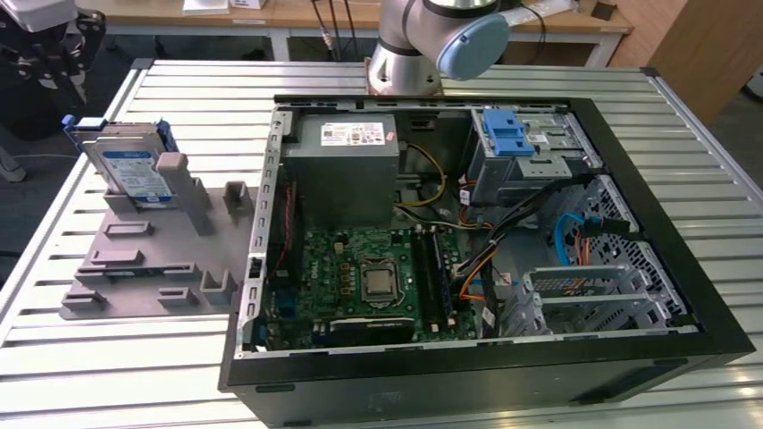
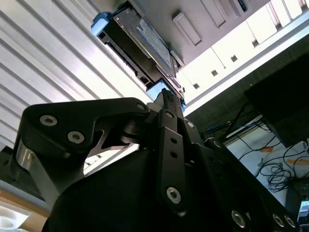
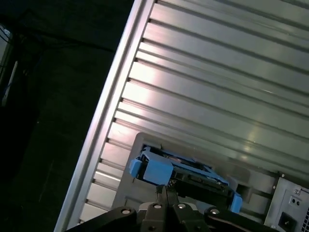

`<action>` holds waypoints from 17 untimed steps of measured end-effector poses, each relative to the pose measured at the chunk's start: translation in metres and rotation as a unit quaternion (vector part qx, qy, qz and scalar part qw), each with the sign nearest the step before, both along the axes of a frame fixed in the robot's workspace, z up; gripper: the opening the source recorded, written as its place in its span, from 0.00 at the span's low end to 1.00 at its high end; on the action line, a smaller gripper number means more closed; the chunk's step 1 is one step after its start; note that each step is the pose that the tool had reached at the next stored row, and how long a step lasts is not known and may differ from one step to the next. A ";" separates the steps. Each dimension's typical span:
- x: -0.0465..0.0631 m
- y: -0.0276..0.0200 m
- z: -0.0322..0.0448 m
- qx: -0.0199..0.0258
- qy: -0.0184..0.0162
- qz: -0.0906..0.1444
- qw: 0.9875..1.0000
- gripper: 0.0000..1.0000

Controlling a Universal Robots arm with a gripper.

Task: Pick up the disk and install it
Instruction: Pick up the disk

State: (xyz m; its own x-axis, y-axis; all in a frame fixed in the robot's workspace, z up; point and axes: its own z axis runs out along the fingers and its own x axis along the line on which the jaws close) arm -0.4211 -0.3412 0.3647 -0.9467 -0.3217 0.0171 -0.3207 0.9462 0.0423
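1. Standing on edge at the exterior view's left, the disk [image 1: 124, 168] is slotted into a grey holder [image 1: 143, 259] on the slatted table [image 1: 107, 375]. Its label faces outward and blue rails frame its edges.
2. It looks like a rigid, dense metal slab that will not give under the fingers, so it is probably heavier than its size suggests. The smooth faces could slip under a light pinch, and a knock would likely harm it.
3. The best hold seems to be across its thickness on the upper part that stands free of the holder. The plastic rails may flex, so they make a poorer purchase.
4. In both wrist views the gripper [image 3: 162, 189] [image 2: 165, 92] points at the disk's [image 3: 183, 169] [image 2: 140, 38] blue end. Its tips are pressed together with nothing between them, and they appear short of touching it.
5. Further right, well apart from the disk, lies the open computer case [image 1: 453, 384], with a silver cage [image 1: 519, 147] bearing a blue latch at its far corner.
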 end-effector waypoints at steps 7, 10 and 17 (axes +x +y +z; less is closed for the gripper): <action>0.000 0.0000 -0.0001 0.000 0.000 0.053 0.999 0.11; 0.000 0.0000 -0.0001 0.000 0.000 0.075 0.997 0.11; 0.000 0.0000 -0.0001 0.000 0.000 0.125 0.992 0.11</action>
State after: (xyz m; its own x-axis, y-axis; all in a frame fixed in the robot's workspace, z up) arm -0.4211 -0.3412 0.3646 -0.8369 -0.5471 0.0164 -0.5462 0.8366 0.0419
